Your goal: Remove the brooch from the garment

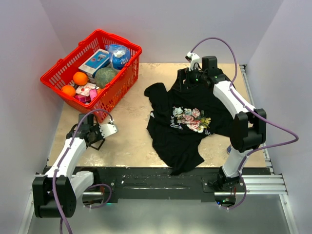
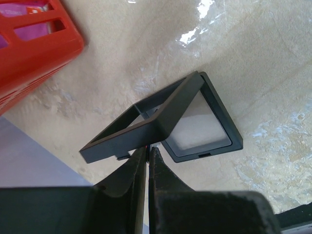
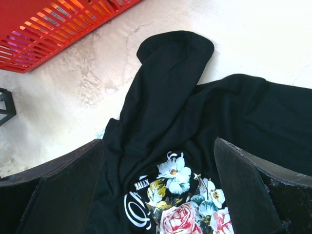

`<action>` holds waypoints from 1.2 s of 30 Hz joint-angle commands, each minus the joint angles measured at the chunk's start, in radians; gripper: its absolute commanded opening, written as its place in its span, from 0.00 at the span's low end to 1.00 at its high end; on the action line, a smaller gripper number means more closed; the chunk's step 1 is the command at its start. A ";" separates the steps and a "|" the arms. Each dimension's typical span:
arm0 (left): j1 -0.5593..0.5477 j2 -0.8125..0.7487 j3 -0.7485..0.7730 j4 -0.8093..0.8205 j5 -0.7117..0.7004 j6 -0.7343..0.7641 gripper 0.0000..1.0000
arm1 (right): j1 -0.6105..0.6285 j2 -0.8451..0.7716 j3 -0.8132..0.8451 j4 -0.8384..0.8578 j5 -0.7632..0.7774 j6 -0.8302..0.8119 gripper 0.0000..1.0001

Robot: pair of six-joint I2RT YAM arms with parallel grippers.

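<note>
The garment, a black T-shirt [image 1: 185, 139] with a floral print [image 1: 191, 118], lies crumpled on the right half of the table. It also fills the right wrist view [image 3: 185, 97], with the print [image 3: 183, 209] between the fingers. My right gripper [image 1: 191, 77] [image 3: 158, 195] is open and empty, hovering over the shirt's far end. No blue brooch shows in any view. My left gripper [image 1: 100, 131] [image 2: 147, 148] is shut, its tips touching the raised lid [image 2: 146, 122] of a small open black box [image 1: 108, 129]. A thin reddish sliver shows between the tips.
A red basket [image 1: 63, 73] of groceries stands at the back left, and its wall shows in both wrist views [image 2: 34, 44] [image 3: 48, 24]. The box's base [image 2: 200, 129] lies flat on the table with a pale insert. Walls close in both sides.
</note>
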 commanded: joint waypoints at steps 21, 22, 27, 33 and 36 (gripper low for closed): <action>-0.007 -0.105 0.020 -0.098 -0.032 0.041 0.45 | 0.012 0.005 0.032 0.017 -0.028 -0.003 0.99; -0.007 -0.102 0.039 -0.139 -0.015 0.031 0.47 | 0.011 0.010 0.037 0.016 -0.028 -0.005 0.99; -0.005 -0.056 0.214 -0.319 -0.007 0.017 0.63 | 0.014 0.022 0.072 0.020 -0.096 0.000 0.99; -0.004 0.005 0.565 -0.564 0.165 0.083 0.74 | 0.011 0.007 0.181 -0.086 0.074 0.023 0.99; -0.007 0.124 0.789 -0.552 0.336 -0.014 0.84 | 0.011 -0.015 0.231 -0.100 0.298 0.055 0.99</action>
